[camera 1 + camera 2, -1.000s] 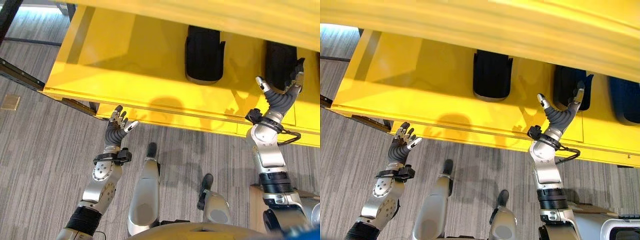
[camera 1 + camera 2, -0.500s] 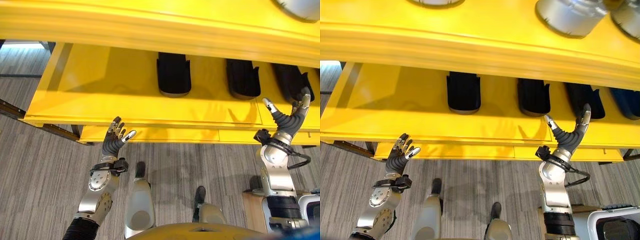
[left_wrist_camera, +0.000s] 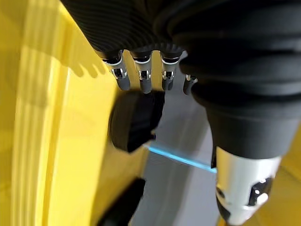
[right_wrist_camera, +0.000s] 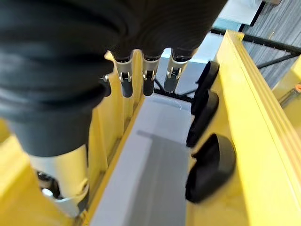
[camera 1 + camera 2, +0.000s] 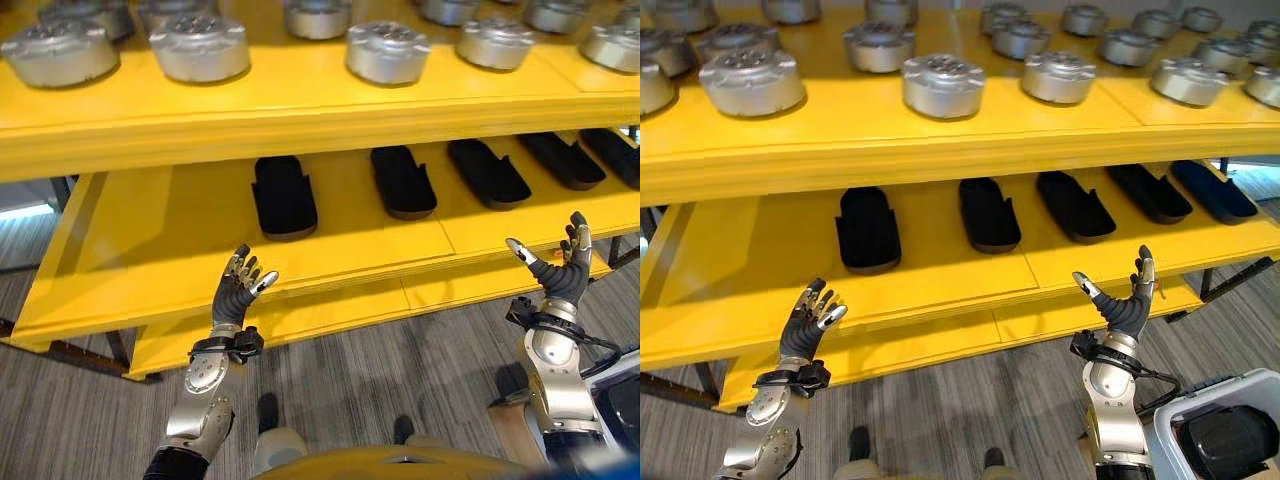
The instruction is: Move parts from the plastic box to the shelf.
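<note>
Parts (image 5: 980,213): black, in a row on the lower yellow shelf (image 5: 730,280) | silver discs (image 5: 943,84) on the upper level | left hand (image 5: 238,288) spread, empty, before shelf edge | right hand (image 5: 1127,303) spread, empty | box (image 5: 1215,435) at lower right

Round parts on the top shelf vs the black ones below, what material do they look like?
Round parts: likely machined or cast metal, silver-grey with a dull sheen and soft highlights on the rims. Black parts: probably moulded plastic or rubber, matte, smooth on top, no glints. The yellow shelf looks like painted sheet metal, smooth and slightly glossy.
</note>
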Robot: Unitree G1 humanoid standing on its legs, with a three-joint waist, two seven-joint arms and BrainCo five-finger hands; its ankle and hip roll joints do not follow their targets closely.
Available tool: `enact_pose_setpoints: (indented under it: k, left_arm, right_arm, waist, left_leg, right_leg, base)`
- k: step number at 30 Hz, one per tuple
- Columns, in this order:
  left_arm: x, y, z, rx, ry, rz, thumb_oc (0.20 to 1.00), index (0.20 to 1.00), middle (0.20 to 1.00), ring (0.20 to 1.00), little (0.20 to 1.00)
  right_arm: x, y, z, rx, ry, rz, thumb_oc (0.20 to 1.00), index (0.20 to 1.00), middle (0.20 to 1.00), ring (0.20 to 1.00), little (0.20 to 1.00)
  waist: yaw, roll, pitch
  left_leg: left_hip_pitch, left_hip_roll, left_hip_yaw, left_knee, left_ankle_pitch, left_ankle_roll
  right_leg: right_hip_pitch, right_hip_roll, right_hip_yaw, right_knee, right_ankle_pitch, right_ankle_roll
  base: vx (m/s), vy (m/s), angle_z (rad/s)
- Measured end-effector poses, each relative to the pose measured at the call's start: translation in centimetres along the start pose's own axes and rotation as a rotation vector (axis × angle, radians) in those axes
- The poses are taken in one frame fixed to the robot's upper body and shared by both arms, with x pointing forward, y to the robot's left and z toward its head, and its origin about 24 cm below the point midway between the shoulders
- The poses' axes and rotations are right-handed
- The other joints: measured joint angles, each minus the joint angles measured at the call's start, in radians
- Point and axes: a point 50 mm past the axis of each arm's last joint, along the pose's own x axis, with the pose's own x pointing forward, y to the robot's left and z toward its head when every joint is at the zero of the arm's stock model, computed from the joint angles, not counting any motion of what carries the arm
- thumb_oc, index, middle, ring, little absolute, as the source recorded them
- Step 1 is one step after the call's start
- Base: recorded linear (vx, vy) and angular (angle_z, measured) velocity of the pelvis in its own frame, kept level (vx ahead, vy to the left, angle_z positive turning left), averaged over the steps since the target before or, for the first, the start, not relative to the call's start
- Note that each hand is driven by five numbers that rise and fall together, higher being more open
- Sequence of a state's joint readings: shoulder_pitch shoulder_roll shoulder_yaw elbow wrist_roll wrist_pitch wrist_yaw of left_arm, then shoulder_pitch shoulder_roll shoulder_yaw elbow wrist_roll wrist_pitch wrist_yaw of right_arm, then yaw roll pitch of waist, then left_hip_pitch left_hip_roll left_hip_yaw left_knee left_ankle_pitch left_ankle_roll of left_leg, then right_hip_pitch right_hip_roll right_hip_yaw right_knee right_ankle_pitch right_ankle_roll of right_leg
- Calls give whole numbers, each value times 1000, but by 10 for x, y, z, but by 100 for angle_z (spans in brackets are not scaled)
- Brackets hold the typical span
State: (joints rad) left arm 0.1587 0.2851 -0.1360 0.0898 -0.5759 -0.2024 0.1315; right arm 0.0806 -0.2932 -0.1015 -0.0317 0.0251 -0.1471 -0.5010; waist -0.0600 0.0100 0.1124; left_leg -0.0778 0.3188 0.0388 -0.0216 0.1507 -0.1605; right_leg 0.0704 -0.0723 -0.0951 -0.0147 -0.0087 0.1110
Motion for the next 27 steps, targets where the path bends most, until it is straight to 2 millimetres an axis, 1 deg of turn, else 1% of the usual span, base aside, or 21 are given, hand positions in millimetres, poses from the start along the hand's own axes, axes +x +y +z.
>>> enact_pose_setpoints:
  k: [2, 4, 5, 6, 7, 8, 9, 10, 11, 12, 13, 14, 15, 16, 17, 18, 19, 20, 22, 25, 27]
  left_arm:
    - [-1, -3, -7, -11, 26, 0, 1000, 1000, 1000, 1000, 1000]
    - [-4, -6, -13, -25, 45, 1, 1000, 1000, 1000, 1000, 1000]
    - [-3, -7, -13, -30, 43, 0, 1000, 1000, 1000, 1000, 1000]
    - [-3, -6, -16, -31, 57, 6, 1000, 1000, 1000, 1000, 1000]
    - [-4, -5, -20, -29, 70, 11, 1000, 1000, 1000, 1000, 1000]
    - [-6, -3, -26, -21, 102, 18, 1000, 1000, 1000, 1000, 1000]
    - [-6, -2, -28, -14, 114, 19, 1000, 1000, 1000, 1000, 1000]
    - [-8, -3, -31, -19, 125, 24, 1000, 1000, 1000, 1000, 1000]
    - [-8, -4, -30, -27, 119, 27, 1000, 1000, 1000, 1000, 1000]
    - [-6, 5, -25, -13, 103, 55, 1000, 1000, 1000, 1000, 1000]
    - [-5, 12, -20, 6, 91, 67, 1000, 1000, 1000, 1000, 1000]
    - [-4, 14, -18, 19, 86, 65, 1000, 1000, 1000, 1000, 1000]
    - [-7, 9, -22, 16, 99, 45, 1000, 1000, 1000, 1000, 1000]
    - [-7, 8, -22, 19, 102, 38, 1000, 1000, 1000, 1000, 1000]
    - [-5, 7, -21, 18, 97, 33, 1000, 1000, 1000, 1000, 1000]
    - [-1, 3, -18, 16, 84, 21, 1000, 1000, 1000, 1000, 1000]
    - [3, -1, -16, 14, 72, 8, 1000, 1000, 1000, 1000, 1000]
    - [11, -9, -9, 16, 45, -26, 1000, 1000, 1000, 1000, 1000]
    - [15, -13, -6, 19, 32, -43, 1000, 1000, 1000, 1000, 1000]
    - [12, -12, -7, 25, 37, -41, 1000, 1000, 1000, 1000, 1000]
    - [10, -10, -9, 27, 44, -35, 1000, 1000, 1000, 1000, 1000]
  right_arm:
    - [1, -4, 0, -19, -6, 5, 1000, 1000, 1000, 1000, 1000]
    - [2, -8, 0, -46, -13, 10, 1000, 1000, 1000, 1000, 1000]
    - [2, -11, -1, -61, -13, 7, 1000, 1000, 1000, 1000, 1000]
    - [-2, -14, -5, -73, 3, 7, 1000, 1000, 1000, 1000, 1000]
    - [-4, -15, -8, -79, 14, 7, 1000, 1000, 1000, 1000, 1000]
    - [-8, -17, -11, -87, 29, 6, 1000, 1000, 1000, 1000, 1000]
    - [-10, -18, -13, -85, 41, 0, 1000, 1000, 1000, 1000, 1000]
    - [-10, -20, -11, -88, 32, 0, 1000, 1000, 1000, 1000, 1000]
    - [-8, -20, -8, -87, 16, 4, 1000, 1000, 1000, 1000, 1000]
    - [-10, -10, -10, -56, 32, 24, 1000, 1000, 1000, 1000, 1000]
    - [-15, -3, -12, -31, 53, 33, 1000, 1000, 1000, 1000, 1000]
    - [-19, 3, -16, -17, 76, 49, 1000, 1000, 1000, 1000, 1000]
    - [-15, 9, -13, -11, 60, 76, 1000, 1000, 1000, 1000, 1000]
    - [-10, 18, -7, 7, 36, 97, 1000, 1000, 1000, 1000, 1000]
    - [-3, 35, 3, 41, -1, 147, 1000, 1000, 1000, 1000, 1000]
    - [-2, 39, 5, 50, -6, 157, 1000, 1000, 1000, 1000, 1000]
    - [-4, 40, 4, 57, 1, 160, 1000, 1000, 1000, 1000, 1000]
    - [-5, 40, 2, 64, 10, 158, 1000, 1000, 1000, 1000, 1000]
    - [-6, 41, 2, 71, 16, 164, 1000, 1000, 1000, 1000, 1000]
    - [-9, 45, 1, 91, 29, 200, 1000, 1000, 1000, 1000, 1000]
    - [-10, 44, 0, 95, 38, 197, 1000, 1000, 1000, 1000, 1000]
  waist:
    - [4, 7, 2]
    - [11, 26, 10]
    - [14, 22, 17]
    - [17, 16, 19]
    - [20, 10, 23]
    - [30, -10, 29]
    - [27, -33, 27]
    - [44, -32, 24]
    - [53, 5, 24]
    - [66, -4, 37]
    - [61, -28, 39]
    - [60, -53, 44]
    - [105, -56, 37]
    - [126, -50, 35]
    - [130, -35, 43]
    - [123, -33, 52]
    - [113, -40, 54]
    - [85, -63, 60]
    - [77, -76, 63]
    - [86, -97, 54]
    - [76, -101, 55]
  left_leg:
    - [-3, 32, -6, 21, -8, 14]
    - [-13, 58, -25, 45, -10, 54]
    - [-22, 64, -24, 71, -8, 68]
    - [-48, 62, -16, 103, 5, 124]
    - [-51, 50, -26, 115, -26, 145]
    - [-57, -30, -64, 156, -112, 111]
    - [-77, -121, -115, 203, -137, 73]
    - [-85, -277, -130, 219, -196, 102]
    - [-84, -291, -168, 200, -178, 128]
    - [-74, -300, -158, 185, -170, 114]
    - [-72, -318, -172, 173, -170, 114]
    - [-73, -387, -298, 201, -183, 102]
    - [-72, -488, -457, 236, -206, 142]
    - [-67, -534, -552, 249, -210, 164]
    - [-79, -519, -550, 245, -193, 186]
    - [-81, -509, -537, 249, -193, 187]
    - [-82, -495, -520, 244, -193, 187]
    - [-79, -492, -493, 235, -182, 179]
    - [-79, -495, -478, 232, -183, 180]
    - [-55, -462, -357, 169, -160, 206]
    - [-42, -452, -312, 163, -158, 224]
  right_leg:
    - [0, 31, -1, 15, -20, -22]
    - [0, 65, -10, 42, -28, -40]
    - [-11, 68, -9, 63, -41, -58]
    - [-28, 68, -20, 94, -57, -64]
    - [-27, 58, -15, 93, -57, -67]
    - [-27, 31, -4, 82, -49, -78]
    - [-30, -9, 7, 67, -34, -79]
    - [-45, -51, 21, 36, -40, -58]
    - [-55, -32, 32, 39, -36, -45]
    - [-79, -23, 38, 83, -43, -41]
    - [-98, -24, 48, 102, -39, -47]
    - [-111, -40, 77, 102, -32, -33]
    - [-143, -41, 147, 77, -9, -39]
    - [-163, -36, 195, 58, 0, -30]
    - [-159, -11, 237, 30, 16, 10]
    - [-156, 8, 241, 41, 7, 34]
    - [-140, 33, 231, 45, 4, 33]
    - [-97, 44, 236, -3, 9, -28]
    - [-103, 35, 237, -10, 13, -37]
    - [-128, 30, 319, -15, 14, -27]
    - [-126, 33, 319, -5, 22, -19]
  base:
    - [-67, -210, -1]
    - [-112, -243, 1]
    - [-81, -151, 13]
    - [-21, -103, 12]
    - [-21, -104, 12]
    - [1, -89, 8]
    - [15, -32, -22]
    - [62, -41, -39]
    - [62, -28, -70]
    - [67, -49, -36]
    - [23, -34, -10]
    - [45, -15, -46]
    - [28, -1, -99]
    - [50, 82, -163]
    - [30, 70, -105]
    - [44, 102, -61]
    - [42, 66, 16]
    - [87, 120, 16]
    - [89, 100, -15]
    - [86, 94, -95]
    - [54, 95, -86]
